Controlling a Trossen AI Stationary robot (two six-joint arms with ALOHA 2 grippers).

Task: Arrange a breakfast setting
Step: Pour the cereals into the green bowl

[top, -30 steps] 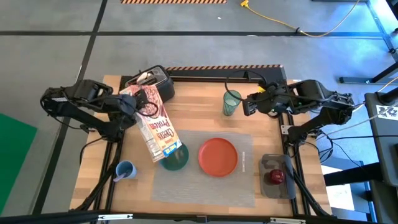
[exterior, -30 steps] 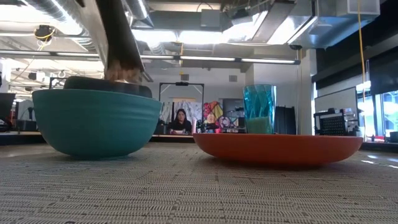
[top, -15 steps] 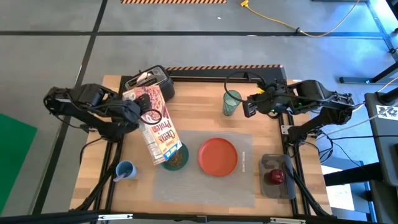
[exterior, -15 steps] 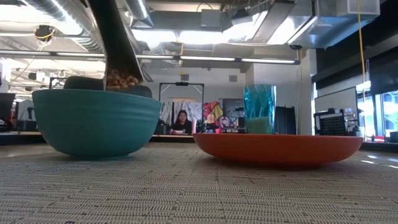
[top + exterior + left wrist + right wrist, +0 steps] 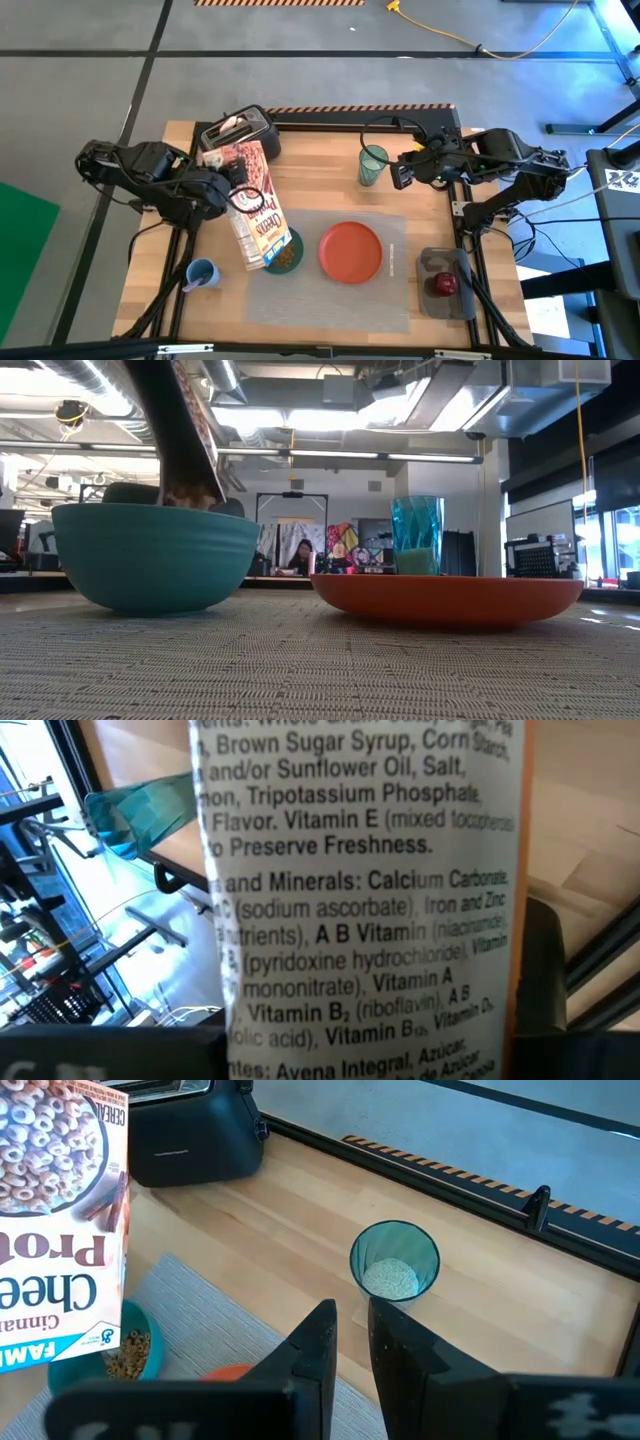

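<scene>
My left gripper (image 5: 226, 186) is shut on the tall cereal box (image 5: 255, 205), which tilts with its open end over the teal bowl (image 5: 284, 254). The bowl holds cereal and stands on the grey placemat (image 5: 390, 300) beside the orange-red plate (image 5: 351, 250). The green glass (image 5: 373, 164) stands on the wood at the far side. My right gripper (image 5: 348, 1342) hovers just right of the glass, slightly open and empty. The red apple (image 5: 442, 285) lies on a dark tray at the right. A toast slice (image 5: 228, 124) sticks out of the toaster. My left gripper pinches the cereal box between its two fingers, one on each wide face, with the printed narrow side panel (image 5: 490, 970) toward the wrist. The fingers (image 5: 548, 982) come slanting down from the table's left, across the box. The box is lifted clear, its open end (image 5: 190, 490) down over the bowl.
The black toaster (image 5: 240, 132) stands at the far left. A blue cup (image 5: 203, 272) with a pale utensil stands on the wood near the left front. A black rail (image 5: 360, 118) runs along the far edge. A person sits far off in the room.
My left gripper has moved toward the table's right and near edge with the cereal box. The box has tipped steeper and its open end has come lower over the bowl. Cereal has dropped into the bowl.
</scene>
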